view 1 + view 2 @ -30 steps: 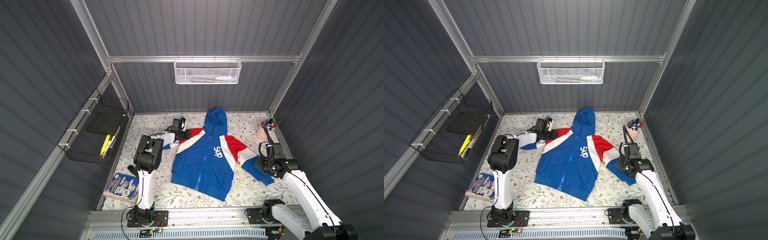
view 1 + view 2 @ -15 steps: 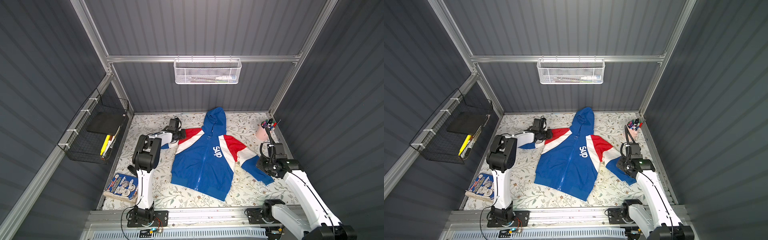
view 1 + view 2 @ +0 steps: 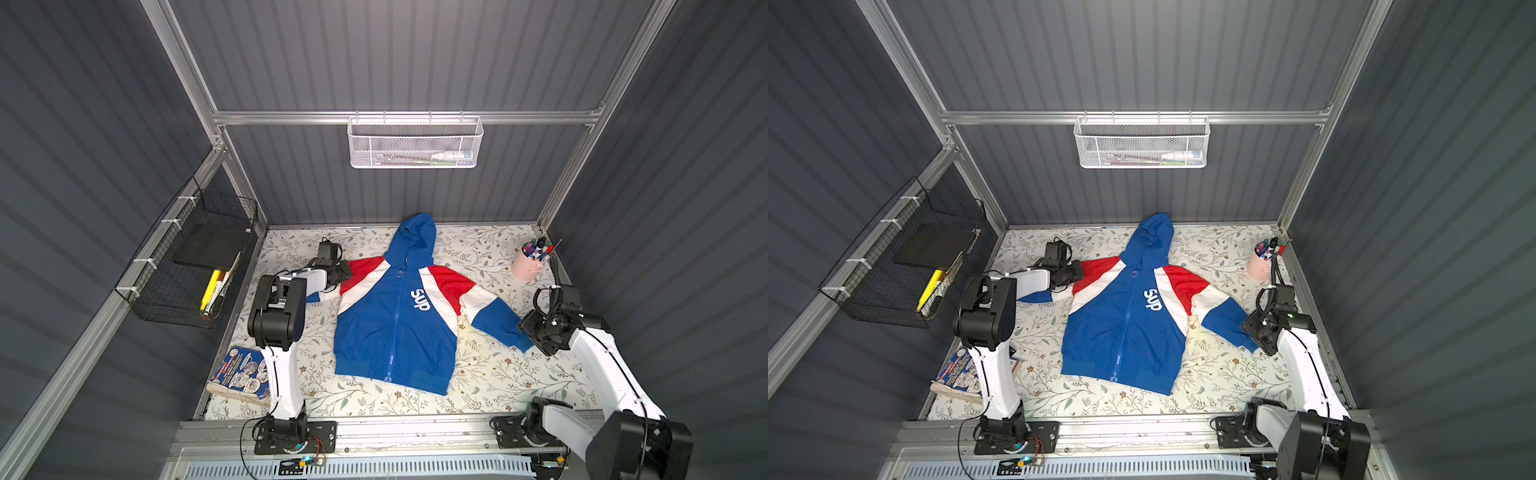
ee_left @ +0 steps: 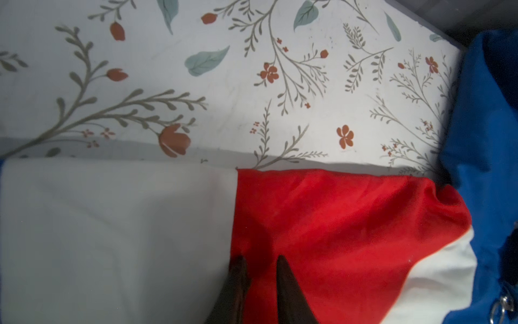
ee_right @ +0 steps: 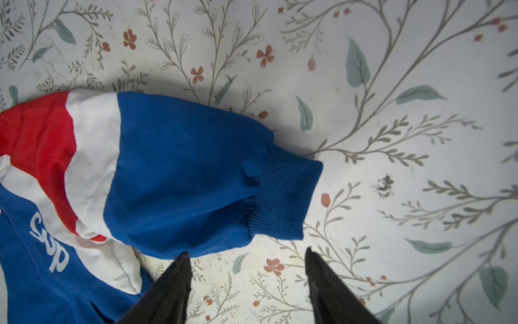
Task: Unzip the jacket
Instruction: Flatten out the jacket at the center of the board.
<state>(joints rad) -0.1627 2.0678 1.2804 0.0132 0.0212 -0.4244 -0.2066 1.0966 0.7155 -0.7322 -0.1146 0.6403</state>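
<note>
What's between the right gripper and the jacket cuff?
A narrow strip of bare floral table separates the right gripper from the cuff of the jacket, in the right wrist view.

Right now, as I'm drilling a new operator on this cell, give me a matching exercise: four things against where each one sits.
Things:
1 jacket
2 pink pen cup
3 white mesh basket
4 booklet

Places:
A hung on the rear rail
B near edge of the table, beside the left arm
C spread flat mid-table
D far corner on the side of the right arm

Pairs: 1-C, 2-D, 3-A, 4-B.
</note>
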